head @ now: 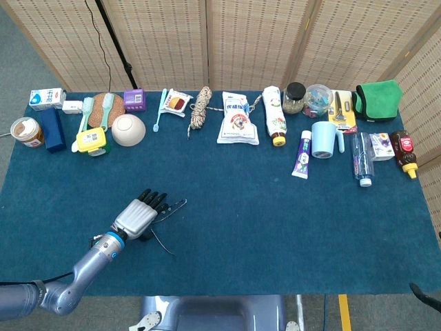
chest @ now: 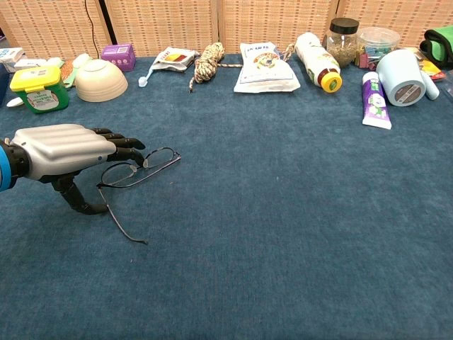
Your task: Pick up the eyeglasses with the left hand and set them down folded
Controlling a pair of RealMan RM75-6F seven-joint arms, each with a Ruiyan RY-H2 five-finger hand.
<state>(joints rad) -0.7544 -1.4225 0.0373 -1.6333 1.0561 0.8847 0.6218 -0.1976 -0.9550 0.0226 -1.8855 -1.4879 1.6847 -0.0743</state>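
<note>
The eyeglasses [chest: 145, 165], thin dark wire frames, sit at the front left of the blue table. My left hand [chest: 62, 148] lies palm down over their left end, with the dark fingers [chest: 122, 144] on top of the frame and the thumb [chest: 74, 200] pointing down beneath it. The hand pinches the frame there. One temple arm [chest: 122, 224] is unfolded and trails down toward the front of the table. In the head view the left hand [head: 136, 218] and the eyeglasses [head: 173, 206] show at the lower left. The head view shows a bit of my right hand at the lower right edge.
Along the back edge stands a row of items: a beige bowl [chest: 100, 79], a green-and-yellow box [chest: 39, 87], a rope coil [chest: 205, 60], a white pouch [chest: 265, 67], a bottle [chest: 318, 53], a toothpaste tube [chest: 376, 99] and a blue cup [chest: 401, 76].
</note>
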